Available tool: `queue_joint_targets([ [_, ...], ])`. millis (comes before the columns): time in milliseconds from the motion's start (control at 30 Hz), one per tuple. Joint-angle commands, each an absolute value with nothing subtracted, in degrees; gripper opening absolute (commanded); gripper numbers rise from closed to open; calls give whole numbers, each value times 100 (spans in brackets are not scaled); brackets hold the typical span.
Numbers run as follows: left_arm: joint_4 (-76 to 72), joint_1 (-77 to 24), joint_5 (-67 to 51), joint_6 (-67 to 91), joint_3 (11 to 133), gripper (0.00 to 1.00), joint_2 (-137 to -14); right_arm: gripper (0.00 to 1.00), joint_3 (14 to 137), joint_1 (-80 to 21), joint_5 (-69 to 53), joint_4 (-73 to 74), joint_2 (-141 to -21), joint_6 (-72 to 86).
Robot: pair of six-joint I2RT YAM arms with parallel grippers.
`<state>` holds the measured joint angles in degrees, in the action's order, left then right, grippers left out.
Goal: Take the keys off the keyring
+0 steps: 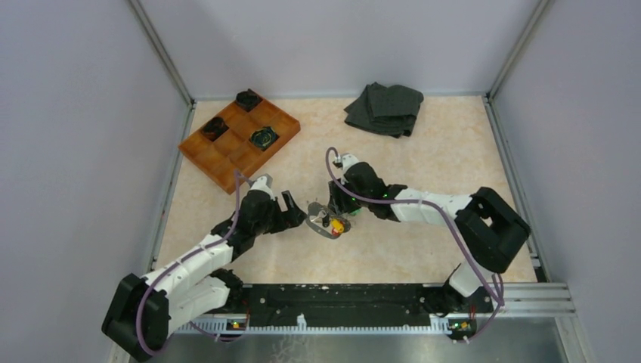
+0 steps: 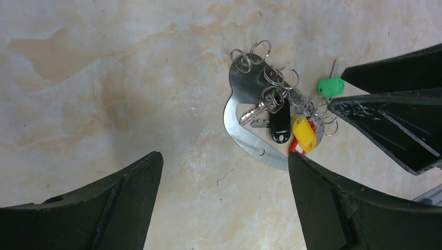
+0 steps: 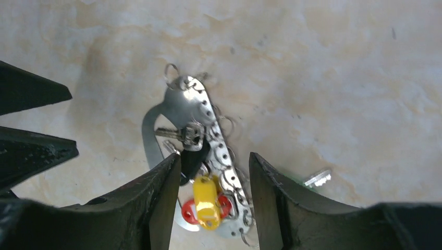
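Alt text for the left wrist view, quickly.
A flat metal keyring lies on the table, carrying a silver key, black tag, yellow tag and red tag, a green tag beside it. The open left gripper frames it from below; the right gripper's fingers show at the right edge.

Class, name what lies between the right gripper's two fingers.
In the right wrist view, the yellow tag, a red tag and the lower end of the keyring sit between the fingers of the right gripper.
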<state>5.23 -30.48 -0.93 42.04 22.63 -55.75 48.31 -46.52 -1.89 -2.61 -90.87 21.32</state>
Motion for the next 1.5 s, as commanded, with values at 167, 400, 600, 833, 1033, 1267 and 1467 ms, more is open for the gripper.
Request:
queue_joint_targets([
  [167, 503, -2899, -140, 4444, 2044, 93, -4985, 46, 6627, -4911, -349, -122, -10433, 1592],
  [400, 689, -2874, -83, 4274, 2138, 93, -4821, 44, 7164, -5137, 591, 608, -10850, 2791],
  [600, 696, -2873, -95, 4254, 2143, 93, -4703, 32, 7227, -5279, 968, 674, -11029, 3625],
  [833, 734, -2870, -54, 4209, 2088, 93, -4506, 31, 7218, -5291, 1445, 563, -11086, 4184],
  [1033, 744, -2873, -61, 4200, 2065, 93, -4447, 24, 7351, -5295, 1440, 558, -11236, 4401],
  [1267, 722, -2867, -70, 4177, 2013, 93, -4393, 22, 7234, -5300, 1329, 390, -11250, 4552],
  [1467, 452, -2864, -179, 4038, 1907, 94, -4332, 0, 7168, -5287, 1196, 399, -11003, 4571],
])
